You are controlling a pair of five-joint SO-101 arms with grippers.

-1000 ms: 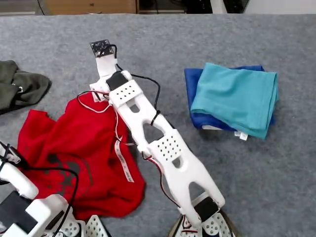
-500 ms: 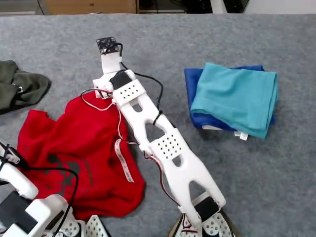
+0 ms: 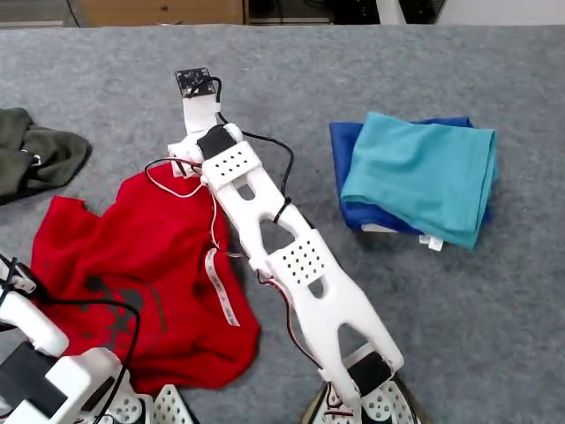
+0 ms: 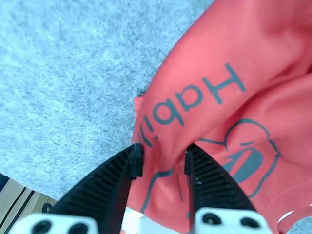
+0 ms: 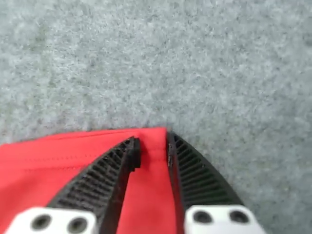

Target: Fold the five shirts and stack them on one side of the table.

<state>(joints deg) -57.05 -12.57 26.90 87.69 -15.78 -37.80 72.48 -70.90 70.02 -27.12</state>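
Two grippers on one red shirt [image 3: 132,265]

One red shirt with dark printed lettering and a drawing lies rumpled and unfolded on the near left part of the grey table [image 3: 441,336]. The white right arm [image 3: 291,265] stretches from the near edge diagonally across the shirt to its far edge. In the right wrist view, the right gripper [image 5: 152,144] sits at a corner of the red hem, where the cloth meets bare table. Its black ribbed jaws stand narrowly apart, with red fabric between them, and they appear to be pinching it.

The left arm [image 3: 40,353] sits at the near left corner of the table. In the left wrist view, the left gripper [image 4: 162,155] is closed to a narrow gap around a raised fold of the shirt's printed side, close to the shirt's edge.

On the right side of the table, well apart from the red shirt, a folded teal shirt [image 3: 419,177] lies on top of a folded blue shirt [image 3: 349,168]. At the far left edge sits a crumpled dark green garment [image 3: 35,159], unfolded.
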